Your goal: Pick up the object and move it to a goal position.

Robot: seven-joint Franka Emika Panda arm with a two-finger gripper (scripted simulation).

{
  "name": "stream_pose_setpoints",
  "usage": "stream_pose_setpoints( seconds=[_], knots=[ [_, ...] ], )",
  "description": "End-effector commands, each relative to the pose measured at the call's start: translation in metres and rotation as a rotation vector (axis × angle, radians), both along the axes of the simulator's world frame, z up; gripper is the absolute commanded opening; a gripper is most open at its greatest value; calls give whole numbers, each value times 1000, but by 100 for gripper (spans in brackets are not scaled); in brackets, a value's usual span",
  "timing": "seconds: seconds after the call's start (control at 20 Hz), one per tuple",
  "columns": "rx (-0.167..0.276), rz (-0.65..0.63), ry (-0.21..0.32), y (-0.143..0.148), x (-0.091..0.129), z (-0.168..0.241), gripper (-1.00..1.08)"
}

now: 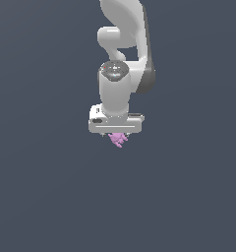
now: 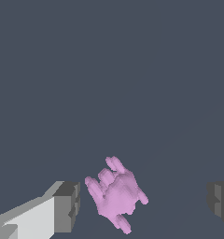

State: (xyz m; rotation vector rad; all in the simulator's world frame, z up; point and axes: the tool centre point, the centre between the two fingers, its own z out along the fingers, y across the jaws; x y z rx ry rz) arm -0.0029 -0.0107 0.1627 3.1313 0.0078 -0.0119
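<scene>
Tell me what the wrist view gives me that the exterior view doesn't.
Only the wrist view shows the tool open, its two grey fingertips standing apart, with the pink object in the gap between them, nearer one fingertip and touching neither. It also shows the object's stubby prongs clearly.

Only the exterior view shows the white arm coming down from above and the tool's body directly over the object, hiding the fingertips.

Both show the pink object at the tool against the same plain dark grey ground.
</scene>
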Motion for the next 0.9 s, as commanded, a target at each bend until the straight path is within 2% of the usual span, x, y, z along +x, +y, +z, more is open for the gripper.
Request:
stream_pose_setpoints(
  seconds=[0.0, 0.45, 0.85],
  knots=[
    [0, 0, 0, 0, 0, 0, 100],
    [-15, -34, -13, -19, 2, 3, 100],
    [-14, -17, -13, -18, 1, 1, 100]
  ],
)
